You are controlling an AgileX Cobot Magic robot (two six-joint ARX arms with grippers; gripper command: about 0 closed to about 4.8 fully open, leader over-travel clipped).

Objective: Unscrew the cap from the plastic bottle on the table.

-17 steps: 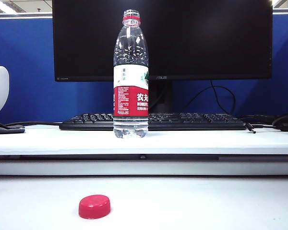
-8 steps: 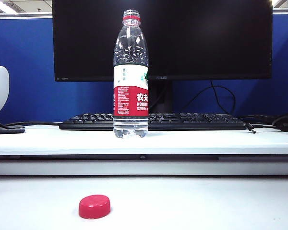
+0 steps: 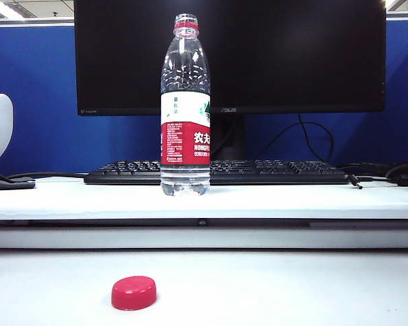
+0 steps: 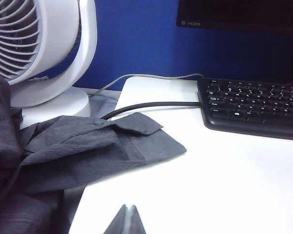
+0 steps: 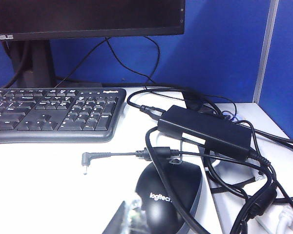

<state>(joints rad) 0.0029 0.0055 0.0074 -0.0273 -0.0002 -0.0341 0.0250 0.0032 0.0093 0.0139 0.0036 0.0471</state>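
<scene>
**Cap's already off, both arms parked**

Nothing has budged across the exterior frames that we can spot: bottle, cap and clutter sit right where they were a second ago.

We see the plastic bottle [image 3: 185, 109] standing upright in the upper middle of the exterior frame, on the raised ledge of the table [image 3: 292, 285], just in front of the keyboard [image 3: 272, 171]. Its neck is bare apart from the thin red ring. The cap [image 3: 133, 293] lies by itself at lower left on the lower surface, well apart from the bottle. So we'd call the unscrewing done.

The left tool [image 4: 127, 222] shows only as dark tips pressed together at the bottom edge of its wrist picture, holding nothing, near a grey cloth [image 4: 88, 146] and a white fan [image 4: 39, 44]. The right tool [image 5: 132, 219] is likewise closed and empty, just beside a black mouse [image 5: 171, 200].

Handling-wise, we reckon the bottle is thin, clear and mostly empty, so light, squashy and easy to tip; take it at the labelled waist. The cap is small, stiff and ribbed, so pinch across its rim.
</scene>
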